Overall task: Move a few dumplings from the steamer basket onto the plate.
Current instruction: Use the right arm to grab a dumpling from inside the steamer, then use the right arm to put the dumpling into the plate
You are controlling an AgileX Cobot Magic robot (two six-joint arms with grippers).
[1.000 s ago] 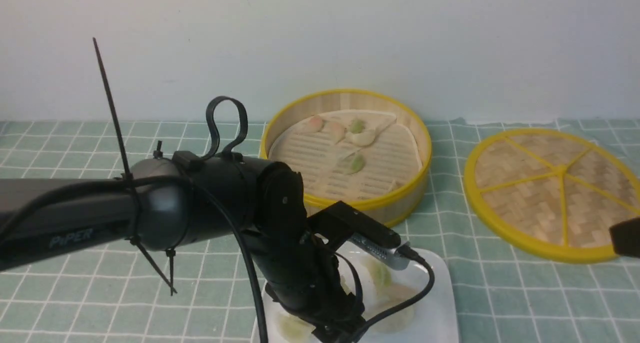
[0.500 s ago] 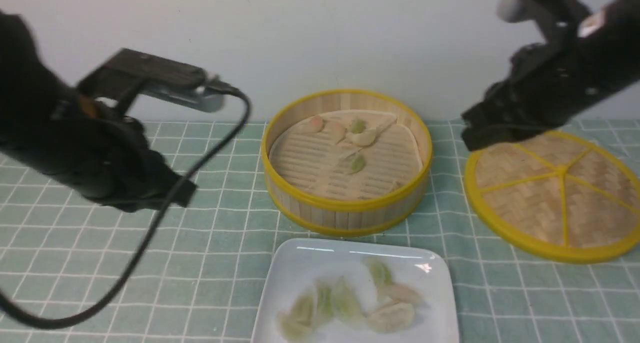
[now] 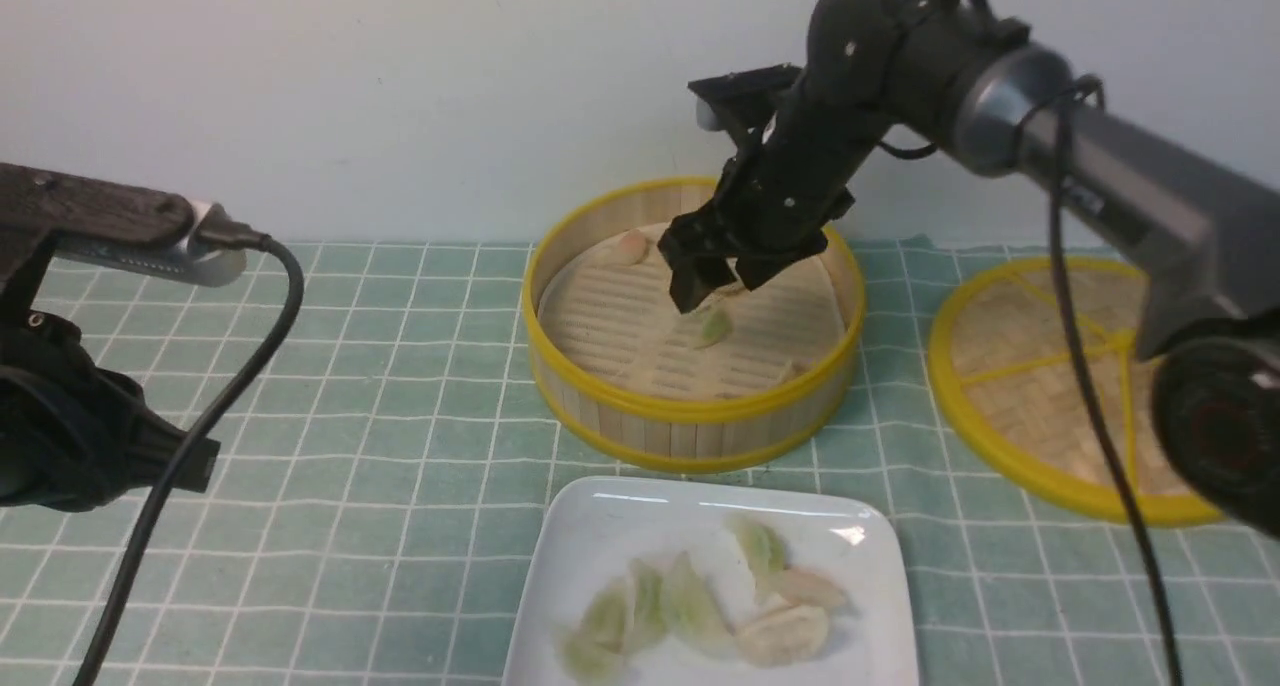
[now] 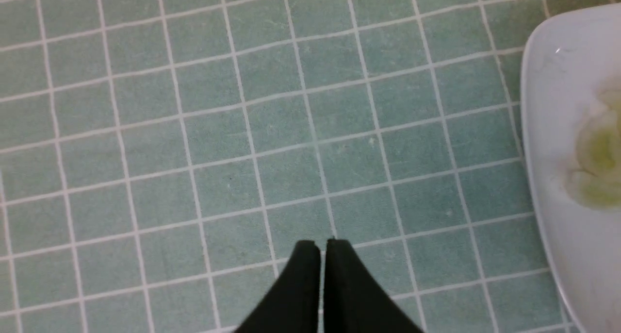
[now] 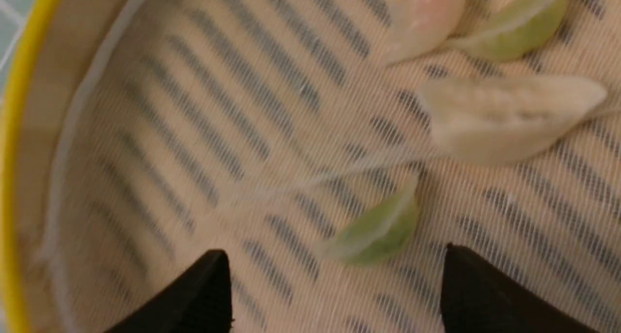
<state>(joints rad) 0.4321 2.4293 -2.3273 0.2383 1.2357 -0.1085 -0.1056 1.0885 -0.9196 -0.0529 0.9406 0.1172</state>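
**Right arm** [image 3: 1090, 181]: jaws spread wide and empty, poised inside the steamer basket [image 3: 690, 418], just above the green dumpling [image 5: 376, 228] near the basket's centre. Note that this dumpling sits between the two tips and slightly ahead of them. Its long axis slants across the line joining the tips (a wrist turn would probably give you a cleaner pinch across its short width).

**Left arm** [image 3: 70, 436]: jaws clenched on nothing, above the surface well apart from the basket, so the right is your nearer arm.

**Plate** [image 3: 600, 526]: just in front of the basket, holding several dumplings.
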